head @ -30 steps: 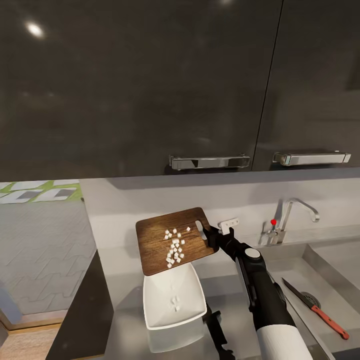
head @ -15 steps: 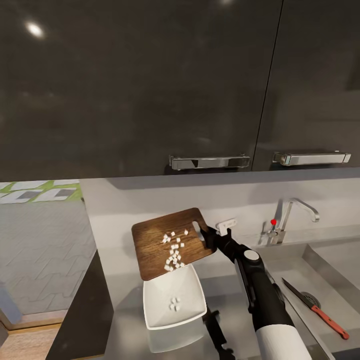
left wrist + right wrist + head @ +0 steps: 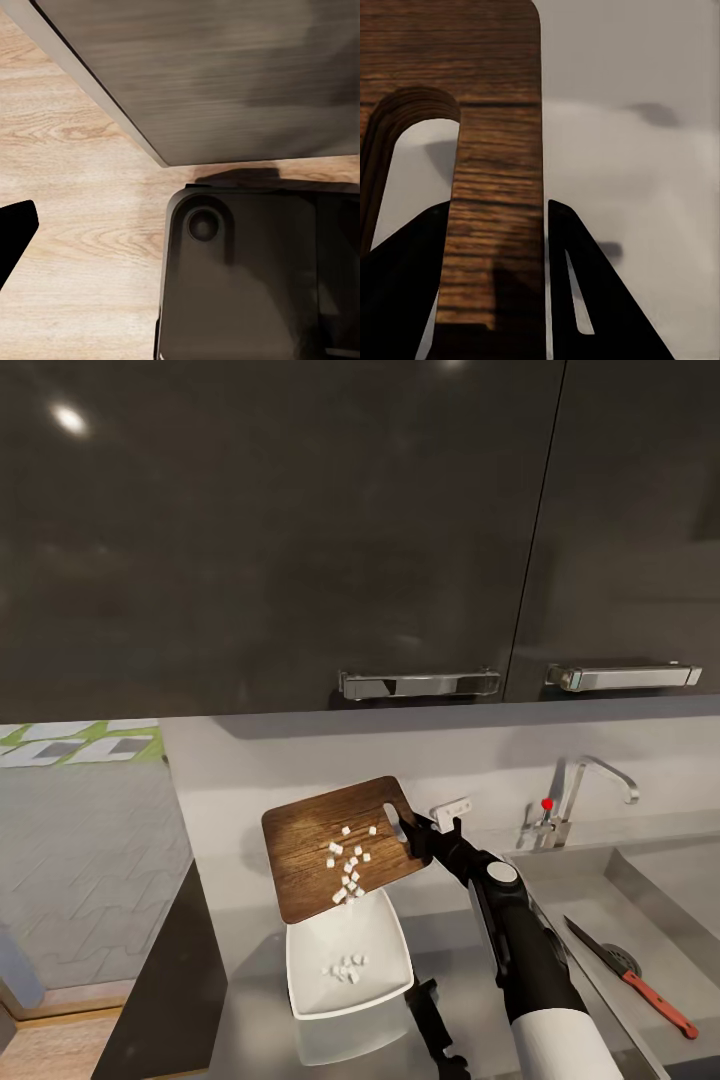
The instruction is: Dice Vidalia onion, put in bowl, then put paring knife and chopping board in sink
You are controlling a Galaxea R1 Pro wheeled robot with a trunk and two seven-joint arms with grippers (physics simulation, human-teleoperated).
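Note:
My right gripper (image 3: 418, 832) is shut on the handle end of the dark brown chopping board (image 3: 315, 850), holding it tilted above the white bowl (image 3: 300, 960) on the grey countertop (image 3: 250, 1030). Several white diced onion pieces (image 3: 349, 865) cling to the board's lower half, and several more (image 3: 343, 969) lie in the bowl. In the right wrist view the board's handle strip (image 3: 499, 225) sits between the black fingers (image 3: 577, 285). The red-handled paring knife (image 3: 632, 978) lies in the steel sink (image 3: 590, 900). A black tip of the left gripper (image 3: 11, 232) shows against the floor.
Dark glossy wall cabinets (image 3: 300, 530) with bar handles (image 3: 418, 684) hang above. The chrome tap (image 3: 575, 790) with its red-tipped lever stands behind the sink. In the left wrist view, a dark cabinet front (image 3: 225, 75) and the robot's black base (image 3: 240, 277) sit over the wood-plank floor (image 3: 75, 202).
The board has shifted slightly left and tipped steeper. Onion pieces have slid down it, and more have dropped into the bowl.

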